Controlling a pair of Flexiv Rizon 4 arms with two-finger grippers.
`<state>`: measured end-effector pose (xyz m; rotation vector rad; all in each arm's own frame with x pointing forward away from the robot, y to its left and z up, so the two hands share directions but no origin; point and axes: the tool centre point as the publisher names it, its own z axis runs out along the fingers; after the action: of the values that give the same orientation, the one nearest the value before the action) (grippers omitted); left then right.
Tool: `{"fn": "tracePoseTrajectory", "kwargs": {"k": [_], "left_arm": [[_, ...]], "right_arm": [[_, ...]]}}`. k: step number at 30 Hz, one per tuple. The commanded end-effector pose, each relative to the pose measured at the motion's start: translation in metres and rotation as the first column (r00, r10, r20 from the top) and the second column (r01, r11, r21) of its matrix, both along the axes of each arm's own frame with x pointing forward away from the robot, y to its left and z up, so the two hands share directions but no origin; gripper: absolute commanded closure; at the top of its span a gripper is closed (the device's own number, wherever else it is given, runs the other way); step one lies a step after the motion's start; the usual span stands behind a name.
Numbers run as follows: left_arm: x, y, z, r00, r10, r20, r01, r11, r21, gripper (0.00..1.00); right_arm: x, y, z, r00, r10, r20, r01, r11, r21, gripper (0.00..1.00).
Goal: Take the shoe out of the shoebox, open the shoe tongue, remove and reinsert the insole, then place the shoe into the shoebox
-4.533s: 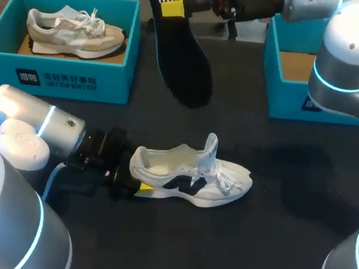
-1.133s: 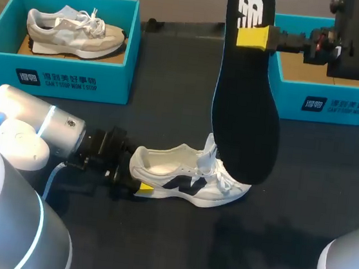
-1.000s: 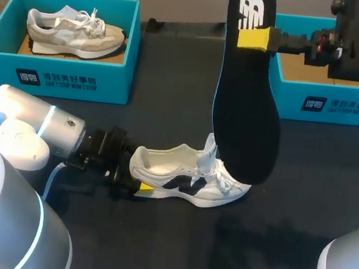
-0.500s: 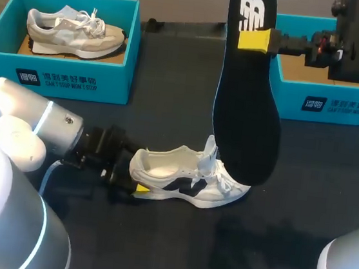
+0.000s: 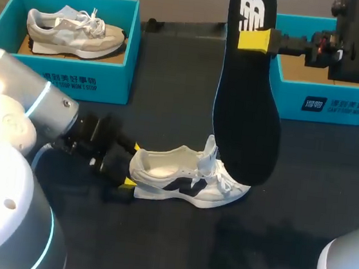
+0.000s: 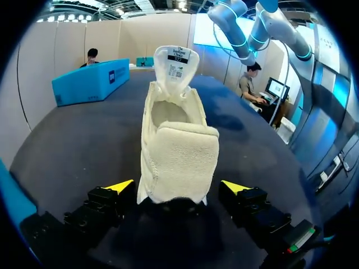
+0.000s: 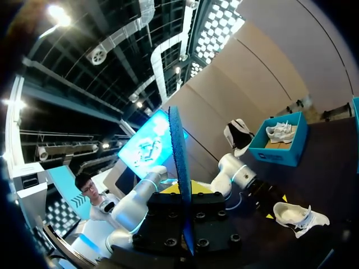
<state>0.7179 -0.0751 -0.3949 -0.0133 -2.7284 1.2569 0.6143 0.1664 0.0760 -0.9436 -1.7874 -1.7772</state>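
A white shoe (image 5: 188, 174) with a dark side mark lies on the black table, tongue standing up. My left gripper (image 5: 130, 164) is open at its heel, one yellow tip on each side. In the left wrist view the heel of the shoe (image 6: 176, 151) sits between the spread fingers of the left gripper (image 6: 177, 188), with a gap on both sides. My right gripper (image 5: 255, 39) is shut on the heel end of a black insole (image 5: 247, 110), which hangs toe down over the shoe's front. The right wrist view shows the insole (image 7: 180, 157) edge-on in the right gripper (image 7: 185, 193), and the shoe (image 7: 296, 213) far below.
A teal shoebox (image 5: 56, 78) at the back left holds a beige shoe (image 5: 74, 30). A second teal shoebox (image 5: 338, 107) stands at the back right behind my right arm, its cardboard floor showing. Bare black table lies in front of the white shoe.
My left arm has swung up and towards the table's left edge, and its fingers now stand spread beside the heel. The shoe has stayed put; the right arm has risen and brought the insole over the shoe's front.
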Motion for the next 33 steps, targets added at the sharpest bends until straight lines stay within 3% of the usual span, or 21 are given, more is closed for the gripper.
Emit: {"fn": "tracePoseTrajectory", "kwargs": {"k": [1,2,11,33], "left_arm": [[0.005,0.006,0.01,0.999,-0.011,-0.03,0.013,0.999,0.047,0.0],[0.006,0.007,0.011,0.999,-0.011,-0.041,0.012,1.0,0.011,0.0],[0.006,0.007,0.011,0.999,-0.011,-0.041,0.012,1.0,0.011,0.0],[0.003,0.018,0.042,0.997,-0.004,0.08,-0.021,0.948,0.316,0.0]], "right_arm": [[0.001,0.004,0.0,1.0,-0.001,-0.002,0.001,1.0,-0.001,1.0],[0.001,0.004,0.0,1.0,-0.001,-0.002,0.001,1.0,-0.001,1.0],[0.001,0.004,0.0,1.0,-0.001,-0.002,0.001,1.0,-0.001,1.0],[0.001,0.004,0.0,1.0,-0.001,-0.002,0.001,1.0,-0.001,1.0]]}}
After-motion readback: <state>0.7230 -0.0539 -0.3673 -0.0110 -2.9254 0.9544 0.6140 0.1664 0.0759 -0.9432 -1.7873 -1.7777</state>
